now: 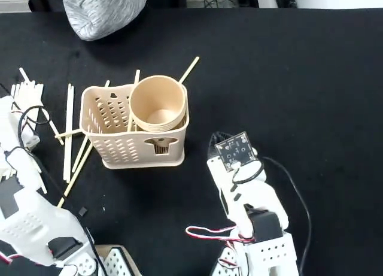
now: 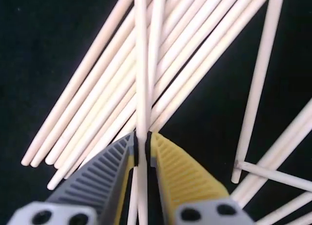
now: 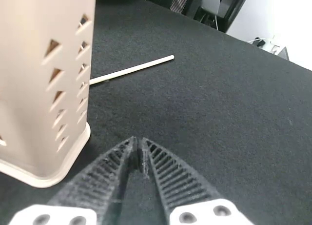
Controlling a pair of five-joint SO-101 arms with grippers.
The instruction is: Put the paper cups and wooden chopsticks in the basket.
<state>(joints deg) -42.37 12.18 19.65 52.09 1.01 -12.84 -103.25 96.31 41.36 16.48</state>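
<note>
Wooden and thin, one chopstick is pinched in our left gripper, jaws closed on it, over the loose pile well left of the basket. We think only one stick is caught, though the pile crowds the view. We should lift straight up, then tip it upright over the basket's left half, since the paper cups fill its right. Sticks lie on the table by the basket's left side. Our right gripper, closed and empty, sits just right of the basket.
</note>
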